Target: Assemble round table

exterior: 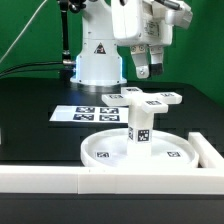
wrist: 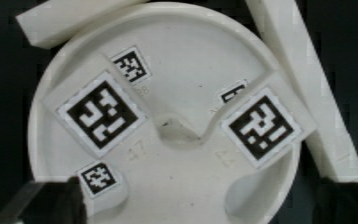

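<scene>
The large white rimmed round disc (exterior: 110, 152) lies at the front of the table, with the short post (exterior: 140, 120) standing upright at its middle. The flat cross-shaped piece (exterior: 150, 98) sits on top of the post. My gripper (exterior: 150, 68) hangs above and behind these parts, towards the exterior view's right, open and empty. In the wrist view the disc (wrist: 176, 55) fills the picture. The gripper (wrist: 197, 208) shows with its dark fingertips (wrist: 48, 200) far apart and nothing between them.
The marker board (exterior: 85, 112) lies flat behind the disc, towards the exterior view's left. A long white wall (exterior: 60, 178) runs along the front and turns up the right side (exterior: 207, 150), close against the disc. The robot base (exterior: 97, 55) stands at the back.
</scene>
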Robot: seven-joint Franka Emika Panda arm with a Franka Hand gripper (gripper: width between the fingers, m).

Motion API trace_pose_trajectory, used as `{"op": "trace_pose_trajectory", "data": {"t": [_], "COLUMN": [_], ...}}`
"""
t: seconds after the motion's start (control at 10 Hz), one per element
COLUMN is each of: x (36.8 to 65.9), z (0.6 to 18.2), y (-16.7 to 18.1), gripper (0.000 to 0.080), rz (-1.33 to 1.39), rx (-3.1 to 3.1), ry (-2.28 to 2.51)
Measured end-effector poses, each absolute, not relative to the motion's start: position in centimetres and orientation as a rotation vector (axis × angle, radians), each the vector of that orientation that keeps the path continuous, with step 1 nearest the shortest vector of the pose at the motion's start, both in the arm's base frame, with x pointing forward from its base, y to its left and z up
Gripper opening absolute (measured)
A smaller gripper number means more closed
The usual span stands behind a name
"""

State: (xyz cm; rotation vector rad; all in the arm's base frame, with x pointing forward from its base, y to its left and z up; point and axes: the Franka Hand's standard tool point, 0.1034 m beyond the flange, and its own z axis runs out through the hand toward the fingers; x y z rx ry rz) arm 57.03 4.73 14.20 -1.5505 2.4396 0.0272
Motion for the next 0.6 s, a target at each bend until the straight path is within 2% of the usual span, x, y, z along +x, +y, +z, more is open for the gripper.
{"op": "trace_pose_trajectory", "data": {"t": [0.6], "x": [56.98], "z": [14.06], "y": [4.8], "gripper": [0.0649], "rz": [0.025], "rx": [-1.58], "ry": [2.423]}}
